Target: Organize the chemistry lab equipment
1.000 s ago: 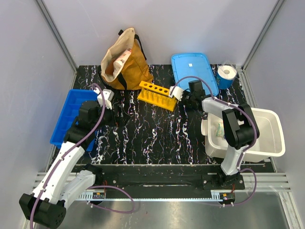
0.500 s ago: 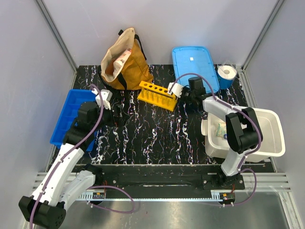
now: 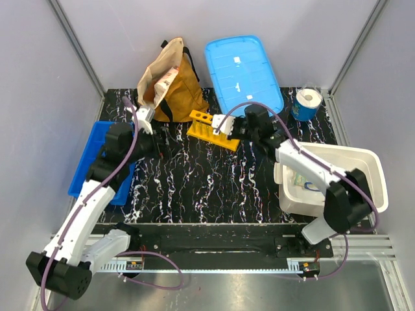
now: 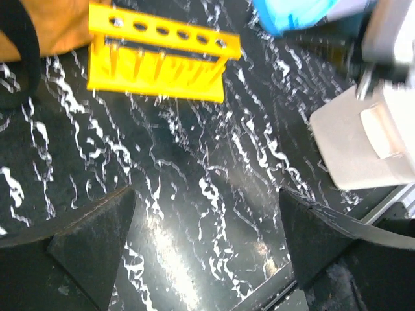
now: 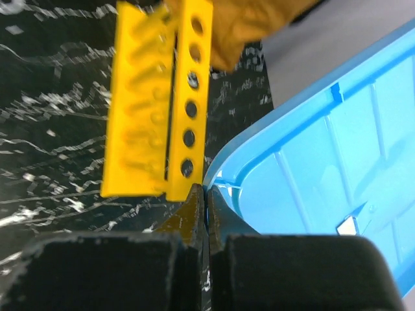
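Observation:
My right gripper [image 3: 258, 115] is shut on the near rim of a light-blue lid [image 3: 243, 71], which stands tilted up against the back wall. In the right wrist view the jaws [image 5: 205, 194] pinch the lid's edge [image 5: 324, 162] right beside the yellow tube rack [image 5: 162, 103]. My left gripper [image 3: 157, 141] hovers open over the black table with nothing between its fingers [image 4: 84, 240]. The yellow rack [image 4: 159, 61] lies ahead of it. A pale green glove [image 3: 299, 176] and dark-blue-framed goggles [image 3: 311, 188] lie in the white bin [image 3: 369, 188].
A tan fabric bag [image 3: 168, 81] stands at the back left, close behind the rack [image 3: 201, 126]. A blue tray [image 3: 97, 155] sits at the left edge. A white paper roll in blue wrap [image 3: 308, 102] is at the back right corner.
The right gripper has raised the already tilted blue lid higher, and has shifted left toward the rack. The left gripper has moved slightly toward the back.

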You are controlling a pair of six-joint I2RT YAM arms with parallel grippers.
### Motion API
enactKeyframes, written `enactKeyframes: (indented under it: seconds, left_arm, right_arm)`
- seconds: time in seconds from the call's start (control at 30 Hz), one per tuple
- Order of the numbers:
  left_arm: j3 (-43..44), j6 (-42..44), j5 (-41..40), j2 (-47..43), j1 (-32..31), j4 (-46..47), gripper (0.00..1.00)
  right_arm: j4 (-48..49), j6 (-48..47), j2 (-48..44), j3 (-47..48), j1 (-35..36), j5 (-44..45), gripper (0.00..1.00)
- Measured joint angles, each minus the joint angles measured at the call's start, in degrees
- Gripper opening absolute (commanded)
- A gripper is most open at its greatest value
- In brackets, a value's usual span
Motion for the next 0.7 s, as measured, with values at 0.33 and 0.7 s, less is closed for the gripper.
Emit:
enactKeyframes:
  seconds: [0.33, 0.7]
  left_arm:
    - [16.28, -2.56, 2.69, 10.19, 0.87, 5.14, 0.92]
    - [17.84, -4.44, 5.79, 10.36, 8.52, 6.8, 0.93]
  right_arm:
    - [3.13, 1.55, -16.22, -11.28, 20.26, 0.68, 0.0]
    - [6.86, 2.49, -26.91, -25.27, 30.42, 1.11, 0.0]
